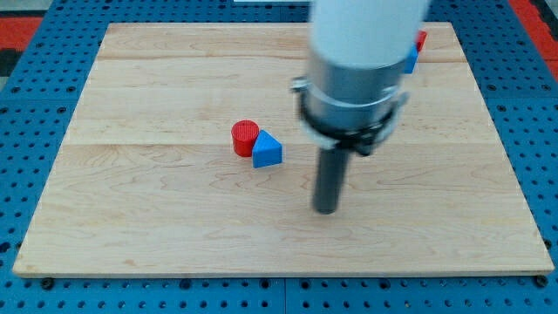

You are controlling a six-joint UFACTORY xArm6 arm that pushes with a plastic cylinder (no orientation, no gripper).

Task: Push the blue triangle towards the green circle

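I take the blue triangle (268,151) as my landmark; it lies a little toward the view's left of the middle of the wooden board (157,227). A red cylinder (246,138) stands against it on the side toward the view's upper left, and the two look to be touching. My tip (325,209) rests on the board toward the view's lower right of the triangle, near it but clearly apart, with bare wood between us. My tool is a plain dark rod with no jaws to part or close, and it has hold of nothing; nothing is pressed against its lower end.

My arm's pale housing (366,44) and the grey collar (353,105) under it rise to the view's right of the triangle and above it, and they cover a good part of the board's far side. Just past the housing's right edge, far off toward the view's upper right of the triangle, a scrap of another blue block (411,61) and a scrap of another red block (421,40) peep out; I cannot make out their shapes, since most of each is hidden behind me. I cannot see the green circle anywhere. Around the board, on all sides of the triangle, runs a blue perforated table (35,105).
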